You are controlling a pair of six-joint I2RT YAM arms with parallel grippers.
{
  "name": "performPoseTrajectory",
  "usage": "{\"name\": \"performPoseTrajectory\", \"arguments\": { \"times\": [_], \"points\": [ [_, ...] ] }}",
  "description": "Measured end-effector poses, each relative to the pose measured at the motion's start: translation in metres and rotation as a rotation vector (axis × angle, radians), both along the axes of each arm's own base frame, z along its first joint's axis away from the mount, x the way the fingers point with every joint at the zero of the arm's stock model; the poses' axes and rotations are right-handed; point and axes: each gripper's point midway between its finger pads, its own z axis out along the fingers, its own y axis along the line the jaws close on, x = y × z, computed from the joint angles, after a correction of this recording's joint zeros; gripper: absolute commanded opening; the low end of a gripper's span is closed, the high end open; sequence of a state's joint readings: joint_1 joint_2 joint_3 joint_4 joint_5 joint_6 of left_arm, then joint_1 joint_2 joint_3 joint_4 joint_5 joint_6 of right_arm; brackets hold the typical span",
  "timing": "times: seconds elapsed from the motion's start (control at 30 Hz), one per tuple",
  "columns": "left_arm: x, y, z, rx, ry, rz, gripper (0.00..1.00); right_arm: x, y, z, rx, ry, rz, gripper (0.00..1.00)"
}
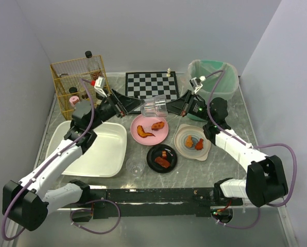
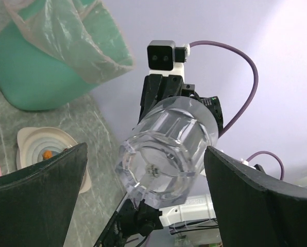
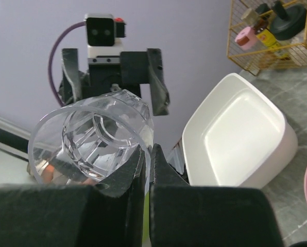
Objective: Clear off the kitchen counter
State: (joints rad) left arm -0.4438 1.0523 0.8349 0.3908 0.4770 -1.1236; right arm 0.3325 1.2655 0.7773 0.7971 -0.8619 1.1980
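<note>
Kitchen counter (image 1: 194, 172): lay beneath both arms, bore pink plate (image 1: 148, 119) and white tub (image 1: 91, 149). Above plate, clear glass (image 1: 155, 107) pinched at rim by tight-clamped right gripper (image 3: 147, 154), flanked without contact by wide-spread left gripper (image 1: 133, 107).

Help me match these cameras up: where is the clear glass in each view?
Top external: clear glass centre, between both arms.
Left wrist: glass centre, between the open left fingers.
Right wrist: glass lower left, rim pinched by right fingers.
Shared landmark: grey kitchen counter.
</note>
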Motion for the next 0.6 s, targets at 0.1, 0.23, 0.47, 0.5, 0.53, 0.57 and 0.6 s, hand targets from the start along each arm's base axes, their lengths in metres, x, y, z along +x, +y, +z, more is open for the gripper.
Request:
{"name": "performPoseTrajectory", "arguments": {
  "times": [0.1, 0.23, 0.47, 0.5, 0.53, 0.57, 0.6],
  "points": [
    [-0.002, -0.004, -0.001, -0.007, 0.003, -0.016, 0.99, -0.001, -0.001, 0.005, 0.014, -0.01, 0.004, 0.0],
    [-0.006, -0.005, 0.0, -0.024, -0.001, -0.037, 0.99, 0.001, -0.004, 0.005, 0.018, -0.006, -0.006, 0.0],
    [-0.014, -0.015, -0.001, -0.046, -0.01, -0.102, 0.99, 0.0, -0.009, 0.003, 0.049, 0.017, 0.002, 0.0],
    [-0.015, -0.016, -0.002, -0.048, -0.007, -0.114, 0.99, 0.001, -0.009, 0.005, 0.057, 0.016, 0.005, 0.0],
    [-0.016, -0.018, -0.003, -0.05, -0.006, -0.12, 0.99, 0.002, -0.009, 0.005, 0.064, 0.02, 0.009, 0.0],
    [-0.016, -0.02, -0.005, -0.049, -0.003, -0.13, 0.99, 0.003, -0.009, 0.005, 0.069, 0.023, 0.012, 0.0],
    [-0.017, -0.021, -0.006, -0.048, -0.002, -0.137, 0.99, 0.003, -0.009, 0.004, 0.074, 0.031, 0.016, 0.0]
  ]
}}
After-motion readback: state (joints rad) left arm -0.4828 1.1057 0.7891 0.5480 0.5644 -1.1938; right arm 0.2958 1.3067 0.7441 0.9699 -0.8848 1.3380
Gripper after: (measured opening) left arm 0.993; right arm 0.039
